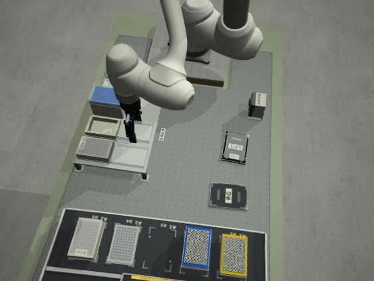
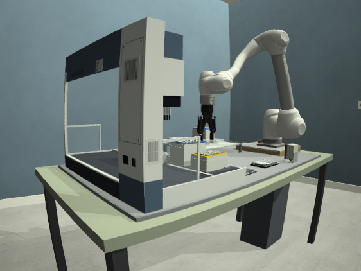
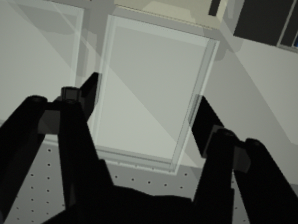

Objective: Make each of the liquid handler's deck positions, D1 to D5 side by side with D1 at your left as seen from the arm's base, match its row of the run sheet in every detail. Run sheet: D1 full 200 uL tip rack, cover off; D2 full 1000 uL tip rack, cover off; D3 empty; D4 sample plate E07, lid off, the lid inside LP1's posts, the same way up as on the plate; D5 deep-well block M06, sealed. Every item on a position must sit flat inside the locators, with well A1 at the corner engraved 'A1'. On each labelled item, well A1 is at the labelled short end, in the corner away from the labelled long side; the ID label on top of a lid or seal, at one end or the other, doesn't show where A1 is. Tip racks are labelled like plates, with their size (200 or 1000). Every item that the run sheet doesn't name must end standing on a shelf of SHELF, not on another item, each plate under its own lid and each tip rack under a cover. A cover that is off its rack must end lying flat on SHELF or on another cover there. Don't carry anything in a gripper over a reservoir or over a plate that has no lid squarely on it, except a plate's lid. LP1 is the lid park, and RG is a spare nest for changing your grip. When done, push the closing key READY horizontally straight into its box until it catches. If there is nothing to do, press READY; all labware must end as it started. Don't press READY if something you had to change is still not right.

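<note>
My gripper (image 1: 132, 137) (image 2: 206, 128) (image 3: 146, 97) is shut on a clear tip rack cover (image 1: 144, 130) (image 3: 150, 55), gripping its two long sides. It holds the cover flat and low over SHELF (image 1: 144, 171), at the side nearest the table's middle; I cannot tell if the cover touches the shelf. A second clear cover (image 1: 131, 156) lies flat on the shelf beside it. On the deck, the yellow-rimmed rack (image 1: 233, 254) and the blue-rimmed rack (image 1: 197, 246) stand uncovered. D3 (image 1: 162, 246) holds nothing. A plate (image 1: 124, 244) and a deep-well block (image 1: 86, 239) stand at the left.
SHELF also carries a blue tip rack (image 1: 104, 94), an open beige tray (image 1: 102, 127) and a labelled plate (image 1: 94, 148). LP1 (image 1: 235, 147), RG (image 1: 228, 196) and the READY box (image 1: 257, 104) stand at the right. The liquid handler's tall housing (image 2: 141, 112) rises at the deck.
</note>
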Robot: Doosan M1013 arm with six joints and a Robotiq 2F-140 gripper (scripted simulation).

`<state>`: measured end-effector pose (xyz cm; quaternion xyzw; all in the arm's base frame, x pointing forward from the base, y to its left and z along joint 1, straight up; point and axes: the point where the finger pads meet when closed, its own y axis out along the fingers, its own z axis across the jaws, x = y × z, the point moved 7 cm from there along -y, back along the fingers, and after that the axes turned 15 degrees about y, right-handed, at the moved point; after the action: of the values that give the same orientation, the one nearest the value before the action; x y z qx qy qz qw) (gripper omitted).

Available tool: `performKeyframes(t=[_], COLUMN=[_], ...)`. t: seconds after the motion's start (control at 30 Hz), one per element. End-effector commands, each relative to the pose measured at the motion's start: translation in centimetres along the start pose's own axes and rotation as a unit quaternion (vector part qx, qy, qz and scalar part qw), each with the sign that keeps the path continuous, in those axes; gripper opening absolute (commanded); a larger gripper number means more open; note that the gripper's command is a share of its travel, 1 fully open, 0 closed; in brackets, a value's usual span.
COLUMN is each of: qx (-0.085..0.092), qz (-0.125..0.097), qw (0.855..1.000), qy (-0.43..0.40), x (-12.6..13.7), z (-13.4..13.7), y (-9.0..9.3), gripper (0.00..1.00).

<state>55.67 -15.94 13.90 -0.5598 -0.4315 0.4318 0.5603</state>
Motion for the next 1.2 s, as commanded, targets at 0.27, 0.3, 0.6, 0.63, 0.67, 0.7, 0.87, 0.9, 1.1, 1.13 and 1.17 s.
performKeyframes(t=[0.27,0.3,0.6,0.63,0.67,0.7,0.87,0.9,1.1,1.13,1.17], qx=[-0.001,-0.001,-0.001,-0.001,-0.001,-0.001,-0.001,-0.001,-0.001,-0.001,-0.001], qz=[0.0,0.0,0.0,0.0,0.0,0.0,0.0,0.0,0.0,0.0,0.0], qw=[1.0,1.0,1.0,1.0,1.0,1.0,1.0,1.0,1.0,1.0,1.0], qy=[0.0,0.0,0.0,0.0,0.0,0.0,0.0,0.0,0.0,0.0,0.0], x=[0.01,0.01,0.01,0.01,0.01,0.01,0.01,0.01,0.01,0.01,0.01], z=[-0.03,-0.03,-0.03,-0.03,-0.03,-0.03,-0.03,-0.03,-0.03,-0.03,-0.03], y=[-0.02,0.01,0.24,0.27,0.31,0.34,0.51,0.54,0.68,0.71,0.74], gripper=[0.1,0.1,0.1,0.1,0.1,0.1,0.1,0.1,0.1,0.1,0.1])
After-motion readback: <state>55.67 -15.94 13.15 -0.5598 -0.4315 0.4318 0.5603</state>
